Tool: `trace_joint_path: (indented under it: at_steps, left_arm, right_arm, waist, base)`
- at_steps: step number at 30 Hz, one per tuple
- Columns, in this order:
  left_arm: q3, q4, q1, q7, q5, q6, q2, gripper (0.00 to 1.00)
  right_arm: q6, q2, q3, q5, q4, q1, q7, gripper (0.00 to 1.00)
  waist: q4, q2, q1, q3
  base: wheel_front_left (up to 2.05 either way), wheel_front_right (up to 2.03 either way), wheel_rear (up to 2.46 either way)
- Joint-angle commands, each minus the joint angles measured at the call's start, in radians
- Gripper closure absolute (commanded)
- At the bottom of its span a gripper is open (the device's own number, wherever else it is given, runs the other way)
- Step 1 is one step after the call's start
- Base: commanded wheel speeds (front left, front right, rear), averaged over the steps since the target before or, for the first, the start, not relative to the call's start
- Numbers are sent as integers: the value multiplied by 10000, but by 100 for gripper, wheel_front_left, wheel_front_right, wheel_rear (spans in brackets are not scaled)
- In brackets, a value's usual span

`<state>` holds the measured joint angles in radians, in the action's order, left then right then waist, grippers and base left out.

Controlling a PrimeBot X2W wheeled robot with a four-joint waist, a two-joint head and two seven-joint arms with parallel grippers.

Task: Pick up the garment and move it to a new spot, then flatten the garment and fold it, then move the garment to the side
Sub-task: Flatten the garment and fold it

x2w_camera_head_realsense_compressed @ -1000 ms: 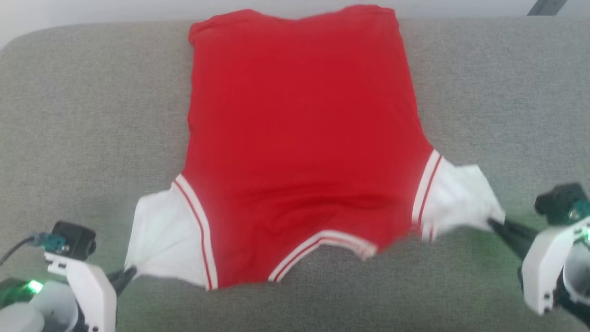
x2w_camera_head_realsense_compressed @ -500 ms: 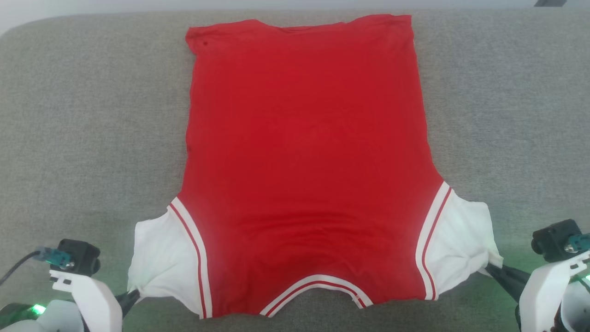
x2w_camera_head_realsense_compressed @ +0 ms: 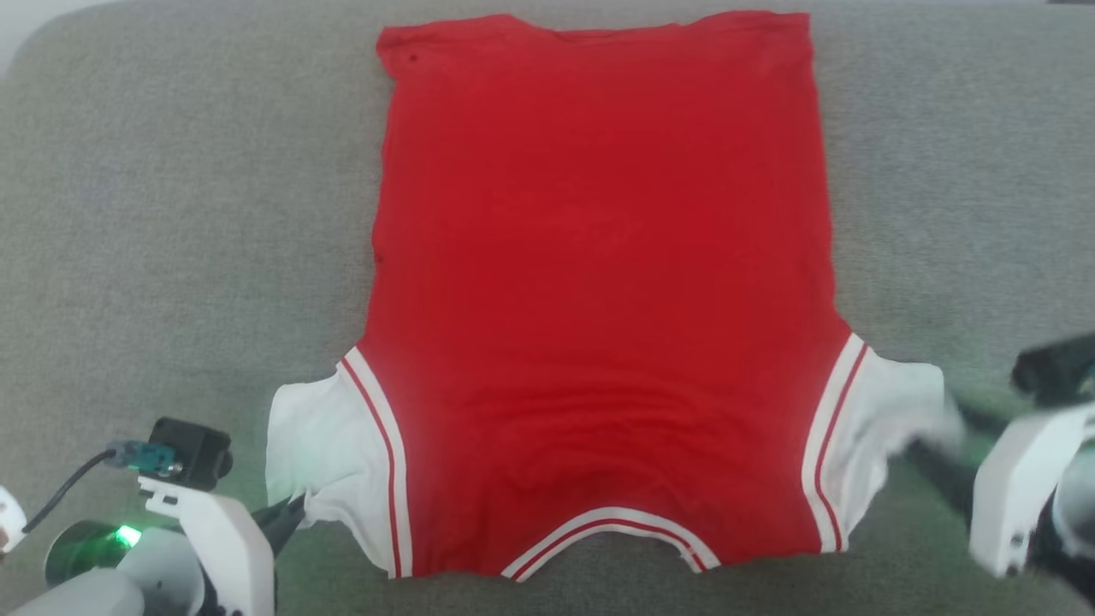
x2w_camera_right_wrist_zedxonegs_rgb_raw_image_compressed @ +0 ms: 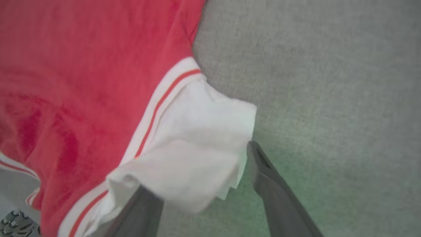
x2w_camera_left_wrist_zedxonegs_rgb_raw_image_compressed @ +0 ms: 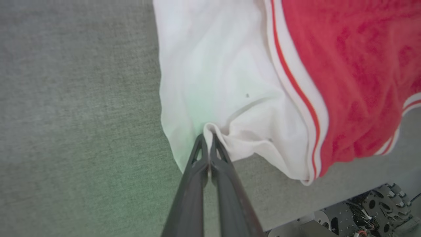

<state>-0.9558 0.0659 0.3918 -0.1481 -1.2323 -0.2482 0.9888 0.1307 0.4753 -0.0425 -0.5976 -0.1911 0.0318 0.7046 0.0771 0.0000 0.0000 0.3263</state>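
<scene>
The shirt (x2w_camera_head_realsense_compressed: pixel 599 299) lies flat on the cushion (x2w_camera_head_realsense_compressed: pixel 171 214); left gripper (x2w_camera_left_wrist_zedxonegs_rgb_raw_image_compressed: pixel 207 138) pinches its left sleeve (x2w_camera_head_realsense_compressed: pixel 325 453), right gripper (x2w_camera_right_wrist_zedxonegs_rgb_raw_image_compressed: pixel 197 168) wide at right sleeve (x2w_camera_head_realsense_compressed: pixel 890 411)

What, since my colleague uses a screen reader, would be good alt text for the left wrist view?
The left gripper, its two dark fingers pressed together, pinches the bunched edge of the white sleeve of the garment. The garment's red body, edged with red-and-white striped trim, spreads toward the upper right over gray upholstery.
</scene>
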Motion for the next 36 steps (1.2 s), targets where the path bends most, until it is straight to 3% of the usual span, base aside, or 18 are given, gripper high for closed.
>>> trace_joint_path:
  at_steps: [1, 6, 12, 24, 36]
  left_arm:
    - [-15, -46, 157, 2, 107, 53, -110, 100]
    - [-127, -177, 480, -96, 353, 267, -474, 100]
    - [-265, -362, 872, -189, 557, 462, -949, 100]
    - [-479, -930, 1724, -160, 985, 1122, -2060, 100]
    - [-688, -1980, 2305, 7, 1116, 1832, -3086, 100]
  right_arm:
    - [1, -93, 134, 88, -124, 440, 69, 0]
    - [1, -209, 198, 378, 22, 1818, 293, 0]
    - [2, -276, 245, 843, 1190, 3988, 153, 0]
    - [2, -237, 310, 1943, 5754, 8546, -157, 0]
    - [1, -404, 1340, 4020, 10336, 11510, 1012, 0]
  waist:
    - [107, 0, 0, 96]
    - [434, 0, 0, 245]
    - [927, 0, 0, 493]
    - [2277, 0, 0, 1451]
    - [3188, 0, 0, 2400]
  base:
    - [0, 0, 0]
    - [0, 0, 0]
    - [0, 0, 0]
    - [0, 0, 0]
    - [0, 0, 0]
